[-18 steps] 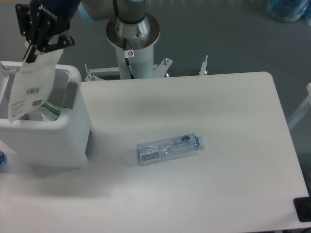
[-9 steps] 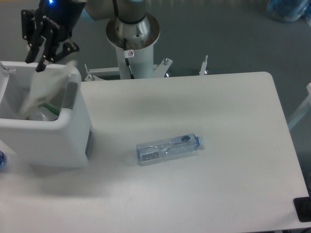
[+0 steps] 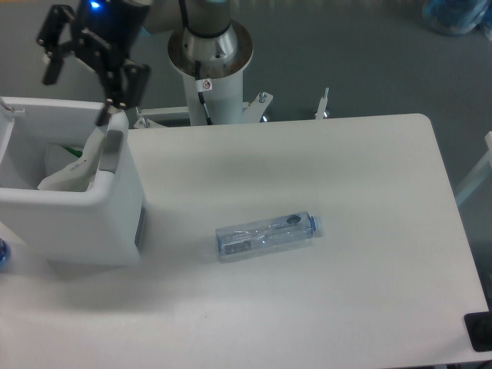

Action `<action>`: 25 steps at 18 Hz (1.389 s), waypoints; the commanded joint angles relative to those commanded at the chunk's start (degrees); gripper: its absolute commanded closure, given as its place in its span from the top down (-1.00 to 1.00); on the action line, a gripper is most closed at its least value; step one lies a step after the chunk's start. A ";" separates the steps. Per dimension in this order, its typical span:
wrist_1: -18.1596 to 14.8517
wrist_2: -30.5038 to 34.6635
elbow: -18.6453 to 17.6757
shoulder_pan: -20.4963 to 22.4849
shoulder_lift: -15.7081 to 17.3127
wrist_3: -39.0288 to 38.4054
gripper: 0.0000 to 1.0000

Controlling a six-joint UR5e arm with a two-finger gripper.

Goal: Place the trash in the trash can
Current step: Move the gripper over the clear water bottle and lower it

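With the pouch [image 3: 77,165] lying inside the bin [image 3: 73,219], slumped against its right wall with a bit of green stripe showing, I count half the job as done. What I have left is the bottle [image 3: 267,233], which lies on its side near the middle of the table [image 3: 369,177], cap toward the right edge, well apart from the bin that stands at the table's left edge. My gripper [image 3: 83,65] hangs above the bin's far rim with its jaws spread wide and nothing between them. I judge the next stage is to swing across to the bottle, grasp it across its crushed body and carry it over.
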 joint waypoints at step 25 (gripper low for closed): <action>4.31 27.77 0.70 3.28 -20.39 15.22 1.00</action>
